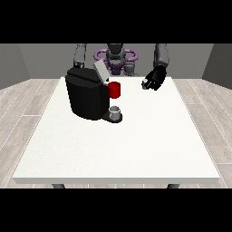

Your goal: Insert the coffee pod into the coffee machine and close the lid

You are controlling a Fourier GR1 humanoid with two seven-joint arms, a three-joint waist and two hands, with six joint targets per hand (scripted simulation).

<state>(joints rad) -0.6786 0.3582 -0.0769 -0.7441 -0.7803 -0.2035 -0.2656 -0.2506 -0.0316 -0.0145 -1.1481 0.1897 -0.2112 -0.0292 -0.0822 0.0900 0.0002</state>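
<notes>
Front view across the large white table [118, 149]. We see the boxy black coffee machine [86, 97] at about ten o'clock from the table's middle, its grey hinged lid [100, 70] raised and tilted back. A red cylindrical holder [115, 89] juts from the machine's front at its three o'clock side, and a small grey cup [116, 111] stands on the drip base just below.

The black hand at the view's right [154, 78] hangs over the far edge of the table at about one o'clock, well apart from the machine. A small pale object, which we take to be the coffee pod [145, 83], appears pinched at its fingertips; the hold itself is too small to read with certainty. The hand at the view's left is hidden behind the machine, so we cannot tell its state.

We judge the step in hand to be carrying the pod to the open chamber. To do it well, we would travel towards nine o'clock, keep the pod upright, pass clear of the raised lid, and descend squarely over the opening before releasing.

We can read no brand, label or writing anywhere.
</notes>
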